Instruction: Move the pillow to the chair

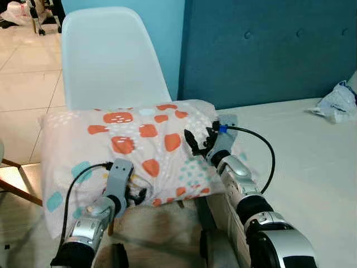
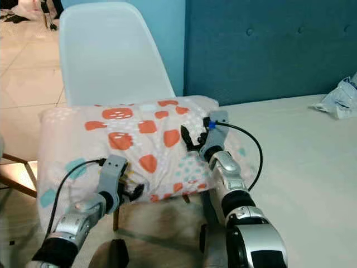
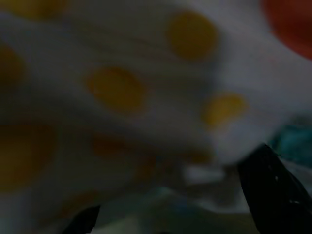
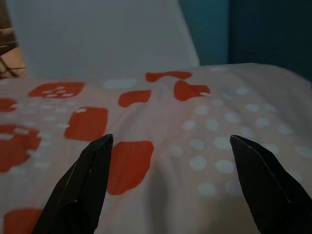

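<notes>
Right wrist view, right gripper [image 4: 170, 161] spread wide over the pillow [image 1: 139, 151], left gripper [image 1: 135, 194] under its near edge, fingers' spread unclear, pillow lying crosswise ahead on the chair [image 1: 111, 56]

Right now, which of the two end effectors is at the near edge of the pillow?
The left end effector, at the near edge of the pillow. The right end effector rests on top instead, fingers spread wide.

A dark teal padded headboard [image 1: 268, 50] stands far right, beside a lighter blue wall [image 1: 167, 33]. Below it lies a pale bed surface [image 1: 312, 167]. On the far left, the cream tiled floor [image 1: 28, 78] shines with light.
</notes>
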Robot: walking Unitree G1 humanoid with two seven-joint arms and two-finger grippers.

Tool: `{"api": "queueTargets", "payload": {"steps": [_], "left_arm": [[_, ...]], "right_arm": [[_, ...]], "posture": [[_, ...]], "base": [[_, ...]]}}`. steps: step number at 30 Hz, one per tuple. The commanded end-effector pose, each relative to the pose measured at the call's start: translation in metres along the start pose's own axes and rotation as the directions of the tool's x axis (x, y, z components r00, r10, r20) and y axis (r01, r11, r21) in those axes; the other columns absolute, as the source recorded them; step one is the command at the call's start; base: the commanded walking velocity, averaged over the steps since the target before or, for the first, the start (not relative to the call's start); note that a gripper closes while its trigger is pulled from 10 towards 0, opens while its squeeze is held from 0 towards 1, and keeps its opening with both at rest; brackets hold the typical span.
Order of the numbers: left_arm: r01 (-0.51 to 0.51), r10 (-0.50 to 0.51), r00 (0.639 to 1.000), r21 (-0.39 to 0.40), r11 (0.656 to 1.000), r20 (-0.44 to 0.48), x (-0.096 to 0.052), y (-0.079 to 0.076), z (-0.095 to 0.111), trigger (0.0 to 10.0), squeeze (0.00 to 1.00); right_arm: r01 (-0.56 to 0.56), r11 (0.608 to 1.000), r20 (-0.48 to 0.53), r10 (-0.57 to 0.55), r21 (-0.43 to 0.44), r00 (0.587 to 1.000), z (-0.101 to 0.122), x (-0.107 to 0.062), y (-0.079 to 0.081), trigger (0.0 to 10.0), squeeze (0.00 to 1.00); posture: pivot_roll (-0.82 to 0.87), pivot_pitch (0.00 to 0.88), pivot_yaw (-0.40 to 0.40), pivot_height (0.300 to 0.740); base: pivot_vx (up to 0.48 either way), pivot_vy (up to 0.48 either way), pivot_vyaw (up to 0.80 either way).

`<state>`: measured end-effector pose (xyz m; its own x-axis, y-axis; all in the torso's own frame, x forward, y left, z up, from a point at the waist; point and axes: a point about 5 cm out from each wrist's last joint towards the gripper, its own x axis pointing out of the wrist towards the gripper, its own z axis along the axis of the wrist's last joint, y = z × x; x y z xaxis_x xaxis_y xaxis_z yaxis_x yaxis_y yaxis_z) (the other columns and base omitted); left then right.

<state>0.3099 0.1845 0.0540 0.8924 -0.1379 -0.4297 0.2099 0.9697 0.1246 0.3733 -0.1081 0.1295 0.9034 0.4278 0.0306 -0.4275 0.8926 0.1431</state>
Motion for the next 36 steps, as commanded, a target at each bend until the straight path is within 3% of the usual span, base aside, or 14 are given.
{"api": "queueTargets", "payload": {"steps": [1, 2, 3, 4, 13, 14, 20, 24, 26, 27, 29, 31, 32, 36], "left_arm": [[-0.104, 0.103, 0.995, 0.025, 0.994, 0.008, -0.002, 0.017, 0.0, 10.0, 0.0], [-0.11, 0.111, 0.994, -0.017, 0.994, 0.019, -0.003, 0.019, 0.001, 2.9, 0.0], [-0.11, 0.111, 0.994, -0.017, 0.994, 0.019, -0.003, 0.019, 0.001, 2.9, 0.0], [-0.136, 0.138, 0.99, -0.068, 0.988, 0.03, -0.005, 0.023, 0.001, 0.0, 0.0], [-0.176, 0.179, 0.983, -0.071, 0.982, 0.037, -0.008, 0.03, 0.002, 0.0, 0.0], [-0.171, 0.176, 0.983, -0.083, 0.982, 0.045, -0.009, 0.03, 0.003, 10.0, 1.0], [-0.149, 0.152, 0.988, -0.073, 0.986, 0.032, -0.016, 0.036, 0.003, 10.0, 1.0], [-0.065, 0.064, 0.998, -0.074, 0.995, -0.008, -0.037, 0.041, -0.007, 10.0, 1.0], [0.025, -0.026, 0.999, -0.059, 0.998, -0.02, -0.053, 0.043, -0.014, 10.0, 1.0], [0.025, -0.026, 0.999, -0.059, 0.998, -0.02, -0.053, 0.043, -0.014, 10.0, 1.0], [0.085, -0.083, 0.995, 0.029, 0.996, -0.051, -0.073, 0.05, -0.026, 10.0, 1.0], [0.085, -0.083, 0.995, 0.029, 0.996, -0.051, -0.073, 0.05, -0.026, 10.0, 1.0], [0.048, -0.039, 0.993, 0.076, 0.996, -0.11, -0.083, 0.062, -0.042, 10.0, 0.0], [-0.005, 0.022, 0.988, 0.113, 0.994, -0.151, -0.095, 0.071, -0.055, 10.0, 0.0]], "right_arm": [[-0.026, 1.0, -0.032, 0.025, -0.01, 0.999, -0.007, 0.0, 0.007, 10.0, 0.0], [-0.016, 1.0, -0.042, 0.015, -0.009, 0.999, -0.01, 0.0, 0.008, 10.0, 0.0], [-0.016, 1.0, -0.042, 0.015, -0.009, 0.999, -0.01, 0.0, 0.008, 10.0, 0.0], [0.012, 1.0, -0.057, -0.012, -0.005, 0.998, -0.013, 0.0, 0.007, 10.0, 0.0], [0.011, 1.0, -0.068, -0.01, 0.014, 0.998, -0.015, -0.003, 0.005, 10.0, 0.0], [0.012, 1.0, -0.069, -0.011, 0.013, 0.998, -0.016, -0.003, 0.005, 10.0, 0.0], [0.033, 0.999, -0.077, -0.032, 0.007, 0.997, -0.018, -0.005, 0.002, 10.0, 0.0], [0.058, 0.998, -0.075, -0.057, 0.01, 0.996, -0.018, -0.007, -0.003, 10.0, 0.0], [0.066, 0.998, -0.076, -0.065, 0.014, 0.995, -0.019, -0.009, -0.005, 10.0, 0.0], [0.066, 0.998, -0.076, -0.065, 0.014, 0.995, -0.019, -0.009, -0.005, 10.0, 0.0], [0.072, 0.997, -0.084, -0.07, 0.017, 0.994, -0.022, -0.011, -0.006, 10.0, 0.0], [0.072, 0.997, -0.084, -0.07, 0.017, 0.994, -0.022, -0.011, -0.006, 10.0, 0.0], [0.073, 0.997, -0.09, -0.071, 0.019, 0.993, -0.024, -0.011, -0.005, 10.0, 0.0], [0.082, 0.997, -0.092, -0.08, 0.016, 0.992, -0.024, -0.011, -0.005, 10.0, 0.0]], "posture": [[-0.01, 0.053, -0.055, 0.545], [0.0, 0.055, -0.061, 0.545], [0.0, 0.055, -0.061, 0.545], [0.0, 0.057, -0.064, 0.545], [-0.01, 0.061, -0.065, 0.545], [-0.01, 0.061, -0.063, 0.545], [-0.01, 0.06, -0.049, 0.545], [-0.01, 0.061, -0.041, 0.545], [0.0, 0.063, -0.045, 0.545], [0.0, 0.063, -0.045, 0.545], [0.01, 0.062, -0.051, 0.545], [0.01, 0.062, -0.051, 0.545], [0.01, 0.062, -0.054, 0.545], [0.02, 0.061, -0.055, 0.545]], "base": [[0.0, 0.0, 0.0], [0.0, 0.0, 0.0], [0.0, 0.0, 0.0], [0.0, 0.0, 0.0], [0.0, 0.0, 0.0], [0.0, 0.0, 0.0], [0.0, 0.0, 0.0], [0.0, 0.0, 0.0], [0.0, 0.0, 0.0], [0.0, 0.0, 0.0], [0.0, 0.0, 0.0], [0.0, 0.0, 0.0], [0.0, 0.0, 0.0], [0.0, 0.0, 0.0]]}}
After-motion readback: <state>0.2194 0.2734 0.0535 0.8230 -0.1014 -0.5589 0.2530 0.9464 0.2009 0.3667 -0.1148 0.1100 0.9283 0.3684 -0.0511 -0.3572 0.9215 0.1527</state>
